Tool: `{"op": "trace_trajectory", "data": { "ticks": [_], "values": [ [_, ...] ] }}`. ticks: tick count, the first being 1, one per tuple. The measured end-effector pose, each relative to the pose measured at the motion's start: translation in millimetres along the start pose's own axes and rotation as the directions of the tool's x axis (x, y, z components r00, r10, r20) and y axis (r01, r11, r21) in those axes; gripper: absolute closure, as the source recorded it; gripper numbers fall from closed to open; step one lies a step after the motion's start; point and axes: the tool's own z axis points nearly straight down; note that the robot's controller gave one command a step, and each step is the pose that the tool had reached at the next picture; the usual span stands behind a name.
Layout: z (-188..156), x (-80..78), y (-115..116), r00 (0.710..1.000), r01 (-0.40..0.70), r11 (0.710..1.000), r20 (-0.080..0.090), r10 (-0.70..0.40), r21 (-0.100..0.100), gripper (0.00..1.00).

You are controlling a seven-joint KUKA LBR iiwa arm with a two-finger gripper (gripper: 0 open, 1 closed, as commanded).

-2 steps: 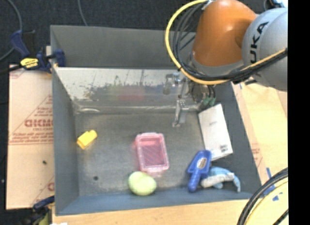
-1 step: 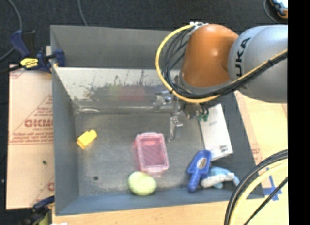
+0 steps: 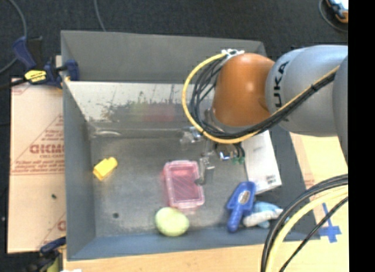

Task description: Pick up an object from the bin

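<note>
Camera view: found a grey metal bin (image 3: 129, 104) with a few loose things scattered over its floor. Saw the arm (image 3: 307, 89) reaching in from 3 o'clock, with an orange cover (image 3: 243, 89) at the wrist and a loop of yellow and black cables (image 3: 192, 92) bulging out at 9 o'clock of that cover. Spotted the gripper (image 3: 200, 153) below the cover, near the middle of the floor, hanging at the 1 o'clock corner of a pink see-through box (image 3: 183, 186). Could not tell whether spread, pressed together or pinching anything, nor whether touching the box. Placed the box, rectangular with rounded corners and lying flat, just toward 5 o'clock of the floor's centre. Noted a pale yellow-green round thing (image 3: 171, 222) just beside the box at its 7 o'clock, close to the wall at 6 o'clock. Noted a yellow block (image 3: 105, 168) well apart at 9 o'clock of the box, alone on bare floor. Noted a blue clamp-like thing (image 3: 240, 204) at 4 o'clock of the gripper, with a white and light-blue thing (image 3: 263, 214) touching it on its 3 o'clock side. Noted a white printed card (image 3: 261, 162) at 3 o'clock of the gripper, partly under the arm.
</note>
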Motion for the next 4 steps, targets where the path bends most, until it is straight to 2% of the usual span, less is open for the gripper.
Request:
{"op": "trace_trajectory", "data": {
  "ticks": [1, 2, 3, 4],
  "values": [
    [39, -4.3, 11, 0.981, 0.193, 0.981, 0.001, -0.193, 0.002, 0.00],
    [62, -15.5, 7, 0.942, 0.334, 0.943, 0.018, -0.334, 0.006, 1.00],
    [62, -15.4, 7, 0.943, 0.333, 0.943, 0.018, -0.333, 0.006, 1.00],
    [-1, -3.3, -10, 0.940, 0.341, 0.940, 0.026, -0.341, 0.012, 1.00]
  ]
}}
